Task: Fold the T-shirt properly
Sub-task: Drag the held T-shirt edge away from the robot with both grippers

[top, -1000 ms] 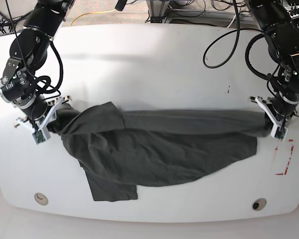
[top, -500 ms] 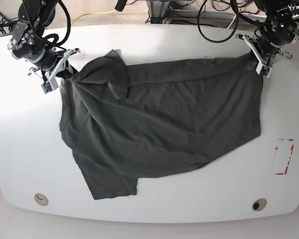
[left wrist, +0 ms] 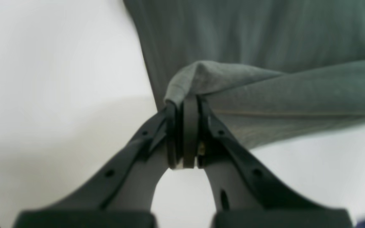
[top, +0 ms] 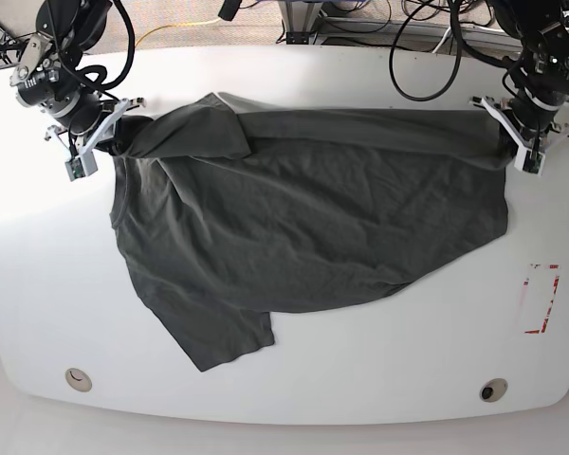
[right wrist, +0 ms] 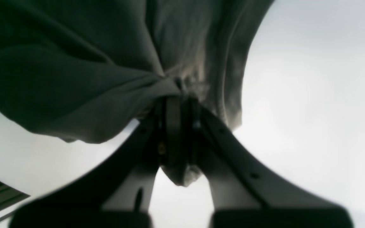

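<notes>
Base view, starting at the near edge of the desk (top: 284,403): the lowest part of the T-shirt (top: 303,227) is a flap that reaches toward the near-left corner and lies flat there. From that flap the dark grey cloth spreads back across the middle of the desk, wrinkled but mostly laid out, up to a long top edge that runs side to side close to the far edge.

That top edge is what I hold. My left hand (top: 517,144), near the far-right corner of the desk in this view, has its fingers pressed together on one end of it; the left wrist view shows a small ridge of cloth pinched at the left hand's (left wrist: 184,104) tips, with the shirt running away from them. My right hand (top: 100,133), near the far-left corner, is pinching the other end. In the right wrist view a thick bunch of fabric gathers at the right hand's (right wrist: 176,98) tips, and a sleeve-like fold lies over the shirt just beside it.

So the shirt's long axis lies between my two hands, and the whole body of it lies nearer than both, toward the near edge. Neither arm is closer to the cloth. I judge that any fold from here must carry this held edge toward the near edge, both hands moving together.
</notes>
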You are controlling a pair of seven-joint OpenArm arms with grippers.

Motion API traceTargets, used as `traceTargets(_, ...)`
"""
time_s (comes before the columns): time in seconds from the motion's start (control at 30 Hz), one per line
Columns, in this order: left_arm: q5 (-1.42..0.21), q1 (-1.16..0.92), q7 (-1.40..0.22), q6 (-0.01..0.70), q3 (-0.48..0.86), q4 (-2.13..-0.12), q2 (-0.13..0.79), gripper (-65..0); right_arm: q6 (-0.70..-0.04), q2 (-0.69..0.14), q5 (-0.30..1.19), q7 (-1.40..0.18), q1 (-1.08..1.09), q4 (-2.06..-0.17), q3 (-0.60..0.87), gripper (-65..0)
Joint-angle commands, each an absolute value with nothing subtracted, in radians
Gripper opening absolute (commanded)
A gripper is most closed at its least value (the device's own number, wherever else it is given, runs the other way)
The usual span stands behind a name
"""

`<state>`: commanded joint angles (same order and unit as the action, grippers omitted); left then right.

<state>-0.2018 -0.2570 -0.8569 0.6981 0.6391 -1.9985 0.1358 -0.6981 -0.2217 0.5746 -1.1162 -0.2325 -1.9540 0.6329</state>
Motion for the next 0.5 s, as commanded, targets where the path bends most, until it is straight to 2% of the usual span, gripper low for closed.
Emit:
traceTargets(0.1, -0.200, -0.165, -0.863, 0.698, 0.585, -1.995, 0.159, -65.0, -0.698, -0.243, 0.573, -1.118, -0.160, -1.952, 0.631, -65.0)
traceTargets(0.23, -0.200, -0.028, -0.964, 0.698, 0.538, -1.995, 0.200, -65.0, -0.698, -0.277, 0.573, -1.119, -0.056, -1.952, 0.630, -65.0)
traceTargets(0.5, -0.199, 0.268, -1.129, 0.698, 0.533, -1.995, 0.225, -65.0, -0.698, -0.371, 0.576, -1.121, 0.137, -1.951, 0.579, -65.0)
